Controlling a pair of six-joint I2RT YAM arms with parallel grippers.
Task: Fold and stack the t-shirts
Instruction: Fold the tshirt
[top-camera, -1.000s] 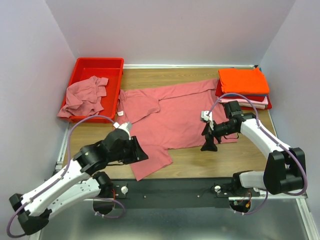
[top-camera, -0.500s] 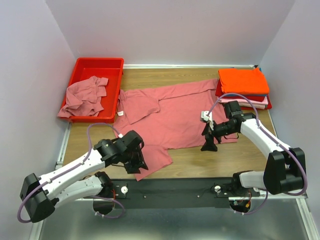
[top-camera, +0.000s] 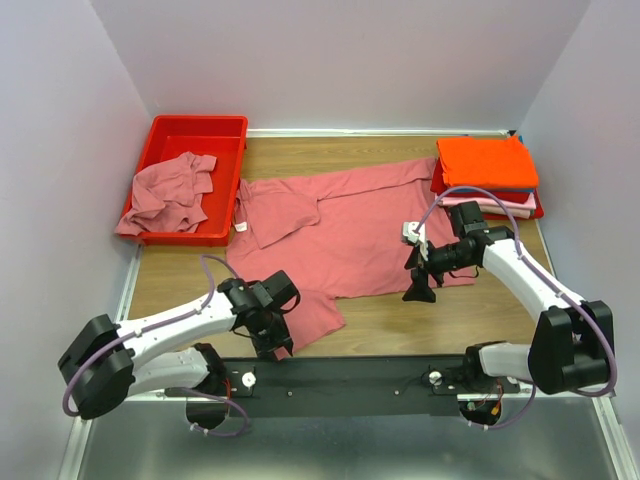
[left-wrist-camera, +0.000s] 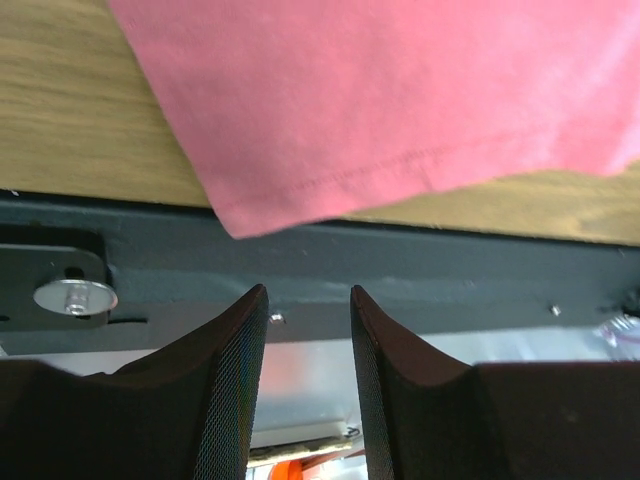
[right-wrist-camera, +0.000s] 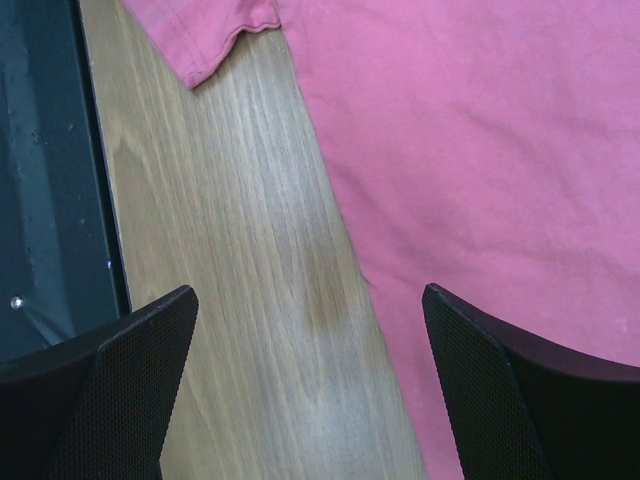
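**Where is the shirt being worked on?**
A large rose-pink t-shirt (top-camera: 345, 235) lies spread across the middle of the overhead frame, on the wooden table (top-camera: 400, 320). Its far side and far sleeve are already folded in. One sleeve (top-camera: 315, 315) trails toward the lower middle, and the left wrist view shows its corner overhanging the dark rail (left-wrist-camera: 400, 270) at the table's near edge.

**How much looks finished?**
At the upper right sits a folded stack (top-camera: 485, 200) with an orange t-shirt (top-camera: 487, 160) on top and pale pink and dark layers beneath. That part appears done.

**And what remains?**
There is the spread shirt, plus a crumpled rose-pink t-shirt (top-camera: 170, 195) draped over the red bin (top-camera: 198, 121) at the upper left. By my reading, at least two shirts are left to fold.

**What are the hands doing?**
The left gripper (top-camera: 275, 345) is at the lower middle, by the sleeve corner. Its fingers are a narrow gap apart with nothing between them. The right gripper (top-camera: 420, 278) is at the centre right, over the shirt's side edge. Its fingers are spread wide and it holds nothing.
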